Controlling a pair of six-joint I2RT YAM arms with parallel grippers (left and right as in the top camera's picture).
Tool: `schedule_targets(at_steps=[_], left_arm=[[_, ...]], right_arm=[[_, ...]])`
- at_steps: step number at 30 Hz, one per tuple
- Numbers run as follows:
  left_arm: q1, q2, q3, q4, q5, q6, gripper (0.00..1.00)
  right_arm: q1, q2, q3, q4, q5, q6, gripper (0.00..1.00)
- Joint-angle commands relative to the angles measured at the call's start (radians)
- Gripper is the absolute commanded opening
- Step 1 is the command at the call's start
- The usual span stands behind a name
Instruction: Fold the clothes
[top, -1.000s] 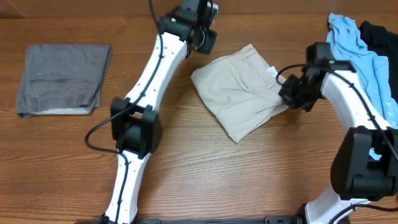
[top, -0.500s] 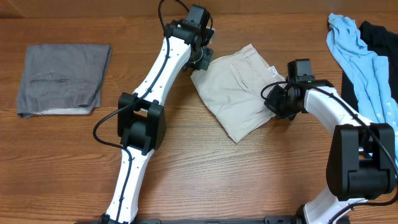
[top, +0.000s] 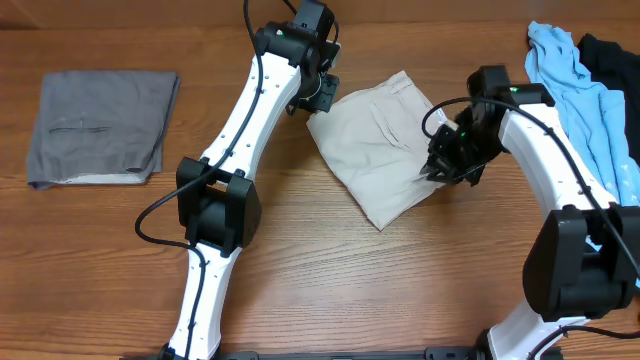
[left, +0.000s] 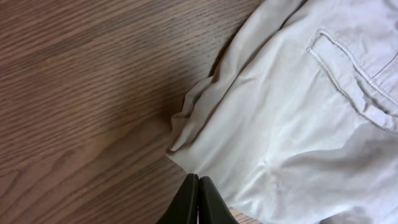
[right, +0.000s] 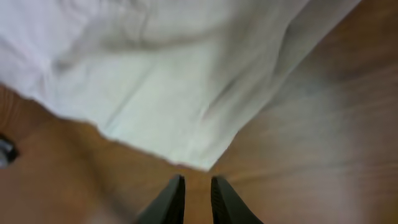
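Though clenched tip to tip at the left claw (left: 198, 178), shows no cloth caught in the pinch. Points in from 6 o'clock of the left wrist view, right at the edge of the clothes (left: 298, 124), with a small rumpled corner fold just beside the tips toward 11 o'clock. Cannot tell whether touching the fabric or just above it. Further out toward 2 o'clock, a stitched welt pocket (left: 354, 81); toward 10 o'clock, bare wood of the worktop (left: 81, 74).

At the right claw (right: 197, 182), released by a narrow gap and grasping nothing. Hangs over bare wood just short of a cloth corner lying toward 12 o'clock; too blurred for finer detail.

From overhead, places the left claw (top: 320, 98) at the 10 o'clock corner of the pale beige clothes (top: 385, 150) and the right claw (top: 437, 172) at their 3 o'clock edge. Finds the clothes lying flat, folded roughly square and tilted, a little toward 1 o'clock of the worktop's middle. Well apart at 9 o'clock, a folded grey garment (top: 100, 125). At 2 o'clock by the far edge, a light blue cloth (top: 575, 80) touching a black cloth (top: 612, 55).
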Motion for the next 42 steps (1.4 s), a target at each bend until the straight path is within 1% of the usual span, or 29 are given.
schedule_targets(at_steps=[1,5,7,9,10,12,13,14,16,20,21,25,31,38,42], left_arm=[[-0.007,-0.015,0.013,-0.002,0.019,0.004,0.04],[-0.007,-0.015,0.013,-0.002,0.031,0.008,0.04],[-0.007,-0.015,0.013,-0.001,0.032,0.008,0.05],[-0.007,-0.014,0.013,0.000,0.047,0.013,0.06],[-0.008,-0.011,0.013,0.002,0.058,0.016,0.06],[-0.012,-0.002,0.012,0.010,0.088,0.024,0.06],[-0.014,0.005,0.011,0.013,0.098,0.030,0.06],[-0.016,0.010,0.011,0.014,0.100,0.031,0.06],[-0.020,0.020,0.011,0.015,0.099,0.031,0.06],[-0.020,0.026,0.011,0.014,0.099,0.030,0.06],[-0.020,0.026,0.011,0.015,0.099,0.030,0.07],[-0.020,0.026,0.007,0.026,0.099,0.030,0.08],[-0.020,0.056,-0.003,0.064,0.100,0.022,0.09],[-0.020,0.112,-0.004,0.080,0.099,0.022,0.08],[-0.020,0.127,-0.004,0.093,0.100,0.019,0.08]], right_arm=[[0.023,-0.003,-0.035,-0.008,-0.119,0.020,0.19],[0.075,-0.003,-0.096,0.052,-0.119,0.088,0.19],[0.109,-0.003,-0.110,0.093,-0.108,0.120,0.22],[0.143,-0.003,-0.116,0.117,-0.043,0.171,0.24],[0.161,-0.003,-0.116,0.117,0.001,0.200,0.29],[0.198,-0.003,-0.116,0.118,0.074,0.257,0.52],[0.218,-0.003,-0.116,0.124,0.099,0.280,0.56],[0.243,-0.003,-0.116,0.138,0.117,0.297,0.58],[0.286,-0.003,-0.116,0.172,0.123,0.301,0.57],[0.359,-0.003,-0.116,0.206,0.156,0.347,0.43],[0.370,-0.003,-0.116,0.201,0.175,0.362,0.42],[0.392,-0.003,-0.116,0.171,0.243,0.422,0.42],[0.396,-0.001,-0.116,0.198,0.285,0.487,0.45],[0.396,0.022,-0.116,0.222,0.304,0.522,0.46],[0.396,0.051,-0.116,0.218,0.300,0.529,0.50]])
